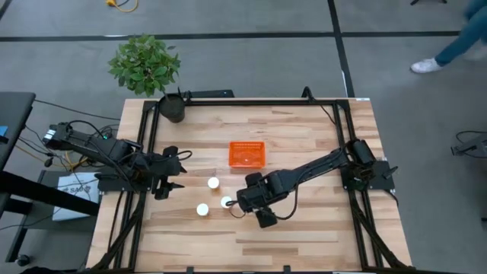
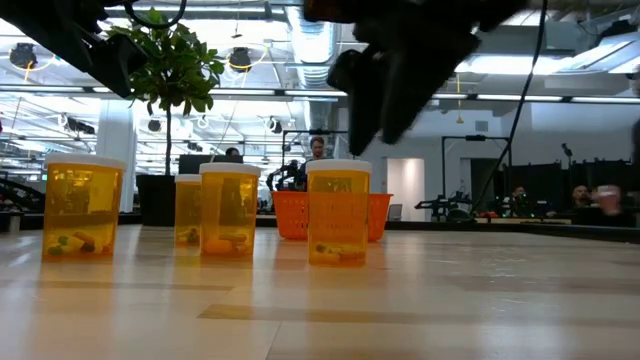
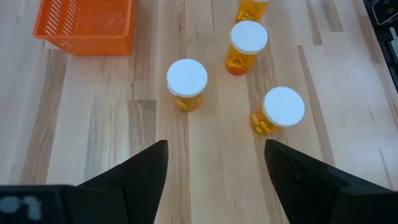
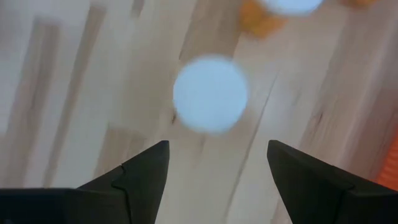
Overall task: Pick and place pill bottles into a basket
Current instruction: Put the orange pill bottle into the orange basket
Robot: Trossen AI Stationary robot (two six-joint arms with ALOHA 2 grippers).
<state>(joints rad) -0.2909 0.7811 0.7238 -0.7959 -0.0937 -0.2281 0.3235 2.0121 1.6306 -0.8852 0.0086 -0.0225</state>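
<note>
The orange basket [image 1: 246, 154] sits near the middle of the counter [image 1: 304, 236] and looks empty in the left wrist view, so no bottle is placed yet. Four pill bottles [image 3: 187, 83] stand on the wood nearer than the basket, all upright and capped. The right end effector [image 1: 242, 204] hovers just beside the rightmost bottle [image 1: 226, 202], its fingers apart and nothing between them. The left end effector [image 1: 171, 183] waits at the left, also spread. All four bottles remain to be moved.
</note>
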